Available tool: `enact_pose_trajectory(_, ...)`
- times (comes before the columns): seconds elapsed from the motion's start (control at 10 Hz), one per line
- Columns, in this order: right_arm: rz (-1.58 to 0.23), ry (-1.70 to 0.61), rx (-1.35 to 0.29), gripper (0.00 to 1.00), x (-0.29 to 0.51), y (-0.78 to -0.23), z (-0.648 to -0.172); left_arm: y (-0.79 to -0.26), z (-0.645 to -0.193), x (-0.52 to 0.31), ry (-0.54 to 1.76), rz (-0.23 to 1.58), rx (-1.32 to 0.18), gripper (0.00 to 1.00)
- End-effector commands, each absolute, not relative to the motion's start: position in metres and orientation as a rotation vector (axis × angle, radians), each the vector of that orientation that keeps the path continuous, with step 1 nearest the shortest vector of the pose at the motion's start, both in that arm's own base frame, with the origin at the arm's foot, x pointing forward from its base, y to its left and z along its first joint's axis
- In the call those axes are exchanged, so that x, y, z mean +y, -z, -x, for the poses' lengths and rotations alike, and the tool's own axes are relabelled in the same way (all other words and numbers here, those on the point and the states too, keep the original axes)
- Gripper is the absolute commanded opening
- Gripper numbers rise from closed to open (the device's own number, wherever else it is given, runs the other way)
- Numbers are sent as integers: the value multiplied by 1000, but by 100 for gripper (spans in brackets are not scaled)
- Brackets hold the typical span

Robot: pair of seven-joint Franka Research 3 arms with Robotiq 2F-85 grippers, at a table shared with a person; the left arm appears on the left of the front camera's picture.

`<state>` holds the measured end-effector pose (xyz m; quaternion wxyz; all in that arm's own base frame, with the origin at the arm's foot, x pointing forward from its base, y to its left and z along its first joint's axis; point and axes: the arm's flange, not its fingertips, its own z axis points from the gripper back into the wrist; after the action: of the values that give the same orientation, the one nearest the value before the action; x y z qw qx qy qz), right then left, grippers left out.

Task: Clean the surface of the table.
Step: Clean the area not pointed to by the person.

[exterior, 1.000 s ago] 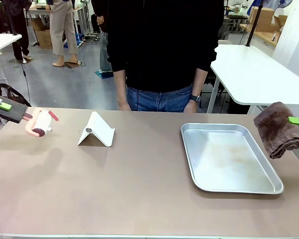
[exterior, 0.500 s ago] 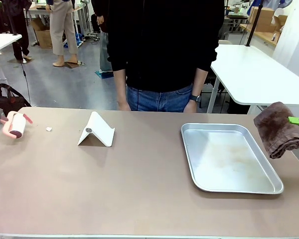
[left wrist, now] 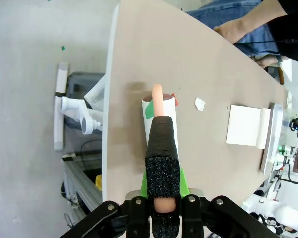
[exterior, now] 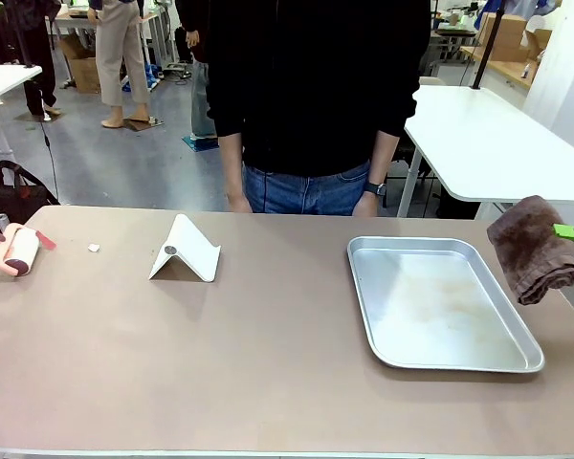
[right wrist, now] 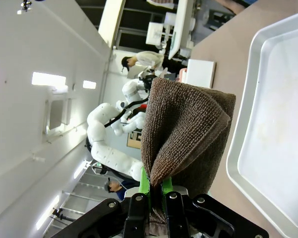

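Table: The brownish-tan table (exterior: 268, 363) is spread across the front view, between the robot and the person (exterior: 306, 96) standing at its far edge. Most of its top is bare.
Left gripper: The left gripper (left wrist: 162, 148) is clenched on the pink handle of the lint roller (exterior: 14, 251). The roll is thereby kept low at the table's far left end, close to the edge.
Lint roller: The roll is laid along the tabletop, on it or just above it; which cannot be told. The attitude is judged suited to rolling, not carrying.
Scrap: A small white scrap (exterior: 94, 248) is seen near the roller, on the side toward the middle. It is probably what the roller is meant to lift.
Right gripper: The right gripper (right wrist: 156, 191) is clamped on a folded brown cloth (exterior: 534, 251). The cloth is hung clear of the table at the right edge, presumably kept ready for wiping.
Tray: The metal tray (exterior: 440, 301) is set on the right half, empty, with faint smears on its floor.
Stand: A white folded stand (exterior: 185, 251) is placed between scrap and tray. It is judged an obstacle to any long sweep.
Hands: The person's hands (exterior: 366, 205) are held at the far edge, well apart from both tools.
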<state>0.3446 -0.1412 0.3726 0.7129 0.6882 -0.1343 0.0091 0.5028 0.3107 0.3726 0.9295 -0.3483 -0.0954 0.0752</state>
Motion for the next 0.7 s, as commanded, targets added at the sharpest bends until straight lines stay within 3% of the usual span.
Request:
enact_pose_trajectory(0.0, -1529, -28, -299, 11, -141, -376, -345, -368, -517, 306, -148, 704, -164, 22)
enact_pose_trajectory(0.6, -1529, -28, -299, 11, -141, -376, -345, -355, -539, 264, -68, 763, -163, 22)
